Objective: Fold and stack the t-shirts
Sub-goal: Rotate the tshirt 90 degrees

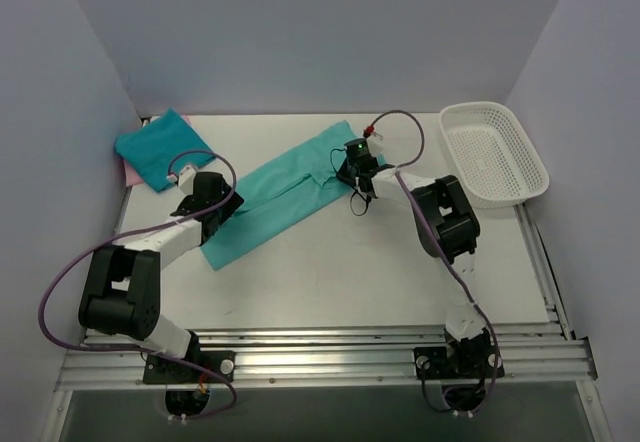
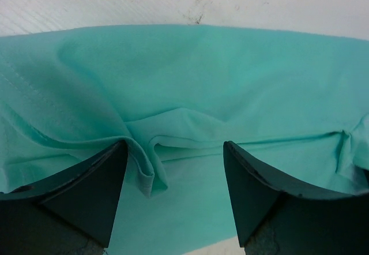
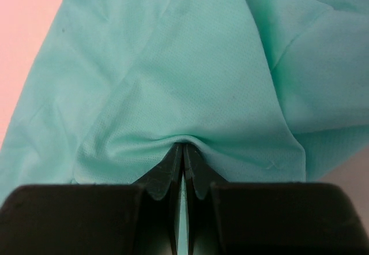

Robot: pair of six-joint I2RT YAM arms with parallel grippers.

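Judged partly done: folded shirt (image 1: 158, 148) stacked on pink shirt (image 1: 127, 173) at far left corner of table (image 1: 330, 272); middle shirt (image 1: 280, 192) lying diagonally mid-table as a long strip, cross-folds and stacking outstanding. Left pincer (image 2: 174, 146) wide open astride a ridge at its near end, gripping nothing; right pincer (image 3: 183, 146) shut tight on a pinch at its far end. White table, rails (image 1: 320, 347) at near edge, basket (image 1: 495, 152) far right, pale walls (image 1: 300, 32) on three sides.
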